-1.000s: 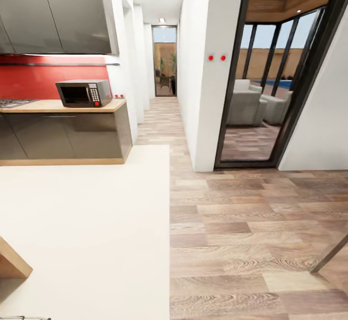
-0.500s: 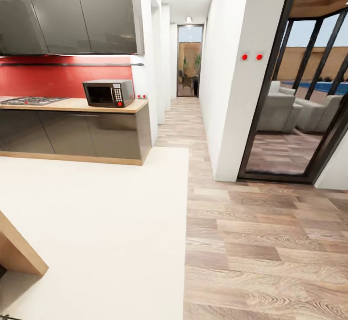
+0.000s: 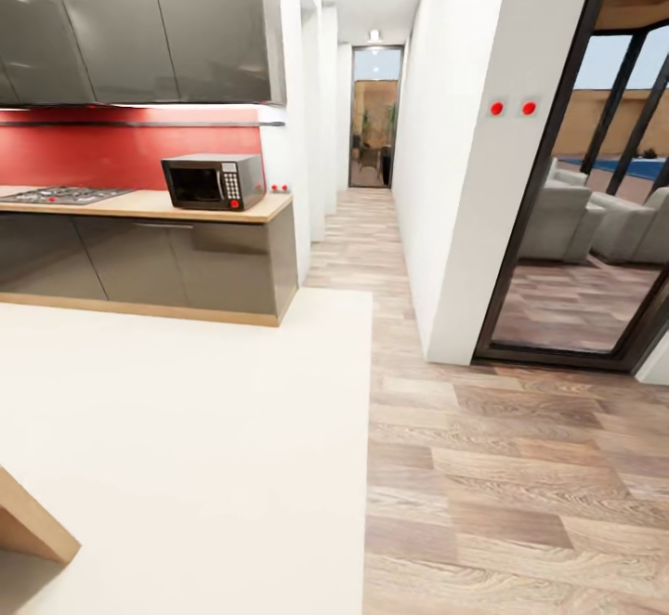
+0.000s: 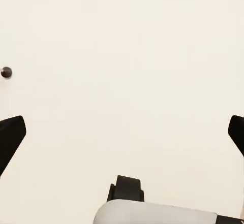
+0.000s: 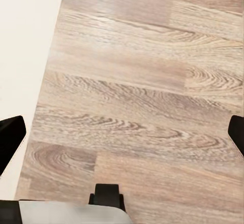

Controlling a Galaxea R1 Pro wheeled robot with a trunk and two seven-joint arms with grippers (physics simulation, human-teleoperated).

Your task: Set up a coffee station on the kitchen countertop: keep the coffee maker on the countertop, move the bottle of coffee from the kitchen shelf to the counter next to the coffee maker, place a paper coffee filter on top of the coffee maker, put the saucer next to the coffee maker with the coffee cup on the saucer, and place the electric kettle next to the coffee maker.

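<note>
Left claw and right claw hung wide, empty, over floor. We saw kitchen shelf above tabletop; coffee bottle unseen. We judged it rigid, slick: grip body.

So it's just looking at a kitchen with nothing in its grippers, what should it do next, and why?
Probably keep turning left along the countertop. It holds a microwave and a hob, with no coffee things there. Both the left gripper and the right gripper are open over bare floor.
</note>
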